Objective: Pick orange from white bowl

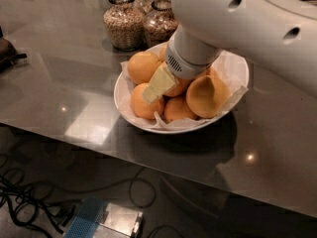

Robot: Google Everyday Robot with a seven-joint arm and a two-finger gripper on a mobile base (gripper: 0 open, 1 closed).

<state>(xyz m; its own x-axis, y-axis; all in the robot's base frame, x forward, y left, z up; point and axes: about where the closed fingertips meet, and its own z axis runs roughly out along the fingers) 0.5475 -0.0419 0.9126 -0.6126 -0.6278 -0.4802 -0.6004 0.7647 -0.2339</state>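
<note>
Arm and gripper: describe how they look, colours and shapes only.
The arm is a thick, smooth white casing with two small dark round holes. It narrows to a grey cylindrical wrist with fine vent slits. The gripper, pale yellow and wedge-shaped, sits over the oranges in the white bowl. No cables show on it.

A glossy dark grey table (74, 83) reflects small points of light. From the gripper (157, 86) above its middle, grain jars (124, 21) stand at twelve o'clock. Cables (25, 202) litter the floor (208, 212) at seven.
</note>
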